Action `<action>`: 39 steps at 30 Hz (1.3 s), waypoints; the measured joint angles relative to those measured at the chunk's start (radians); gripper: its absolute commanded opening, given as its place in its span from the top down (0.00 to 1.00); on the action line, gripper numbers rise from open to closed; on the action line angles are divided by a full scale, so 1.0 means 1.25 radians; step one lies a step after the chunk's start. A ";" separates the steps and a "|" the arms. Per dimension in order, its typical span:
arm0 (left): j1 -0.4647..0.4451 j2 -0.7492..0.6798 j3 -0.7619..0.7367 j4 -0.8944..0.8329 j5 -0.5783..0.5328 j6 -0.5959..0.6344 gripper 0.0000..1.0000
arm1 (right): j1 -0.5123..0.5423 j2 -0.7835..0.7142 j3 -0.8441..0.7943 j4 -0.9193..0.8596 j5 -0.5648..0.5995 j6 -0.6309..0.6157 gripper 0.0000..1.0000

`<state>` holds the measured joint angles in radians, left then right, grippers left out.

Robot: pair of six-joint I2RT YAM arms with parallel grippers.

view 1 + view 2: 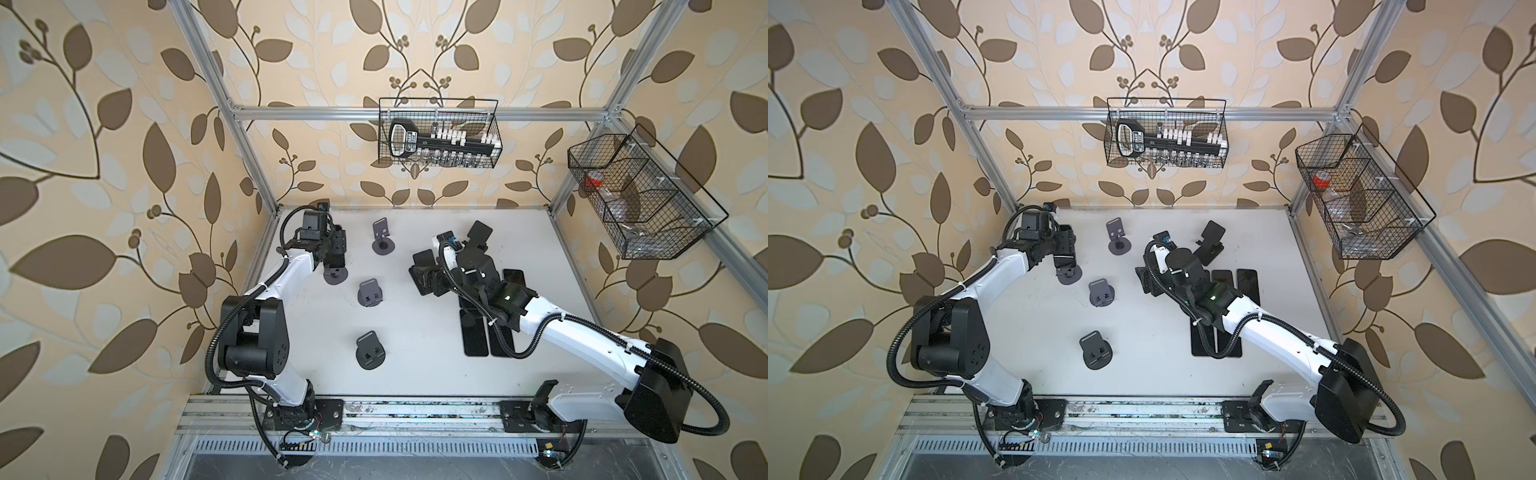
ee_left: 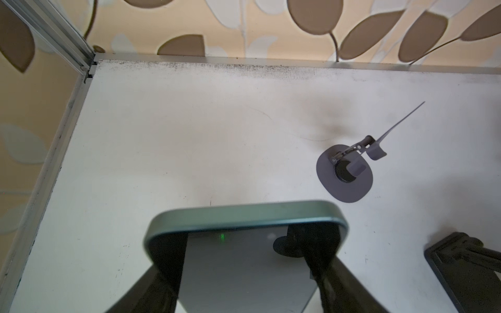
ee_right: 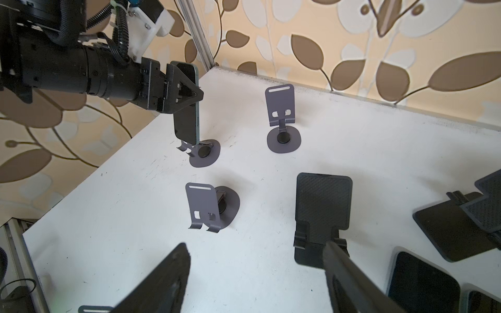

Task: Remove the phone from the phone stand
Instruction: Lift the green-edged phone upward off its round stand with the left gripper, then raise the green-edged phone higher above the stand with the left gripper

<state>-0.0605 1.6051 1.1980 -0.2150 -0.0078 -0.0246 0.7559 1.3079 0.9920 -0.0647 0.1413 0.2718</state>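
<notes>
Fingers (image 2: 168,254) of the left gripper (image 2: 241,244) clench the phone (image 2: 244,214) across its width in the left wrist view. From the right wrist, it hangs upright at the far left, lower end just at its stand (image 3: 204,158), contact unclear; the right gripper (image 3: 256,245) gapes, empty. In both top views the left gripper is over that stand.

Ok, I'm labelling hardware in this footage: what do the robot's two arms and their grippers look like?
Both arms match: the left arm and right arm have glossy white link shells with black joint housings. Black corrugated cable loops alongside each, tied with white zip ties. A green light glows on the right arm. The left gripper is black with triangular jaws.
</notes>
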 measured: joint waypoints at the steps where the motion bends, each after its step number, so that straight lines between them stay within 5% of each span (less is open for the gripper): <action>1: 0.000 0.000 0.000 -0.001 0.001 -0.001 0.47 | 0.000 0.000 0.000 0.000 0.000 0.000 0.22; 39: 0.000 -0.062 0.004 -0.041 0.028 -0.030 0.57 | -0.013 -0.013 -0.002 0.000 0.000 0.000 0.22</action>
<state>-0.0605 1.5276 1.2026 -0.2657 0.0273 -0.0616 0.7391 1.2911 0.9890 -0.0650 0.1413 0.2722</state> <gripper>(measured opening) 0.727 0.780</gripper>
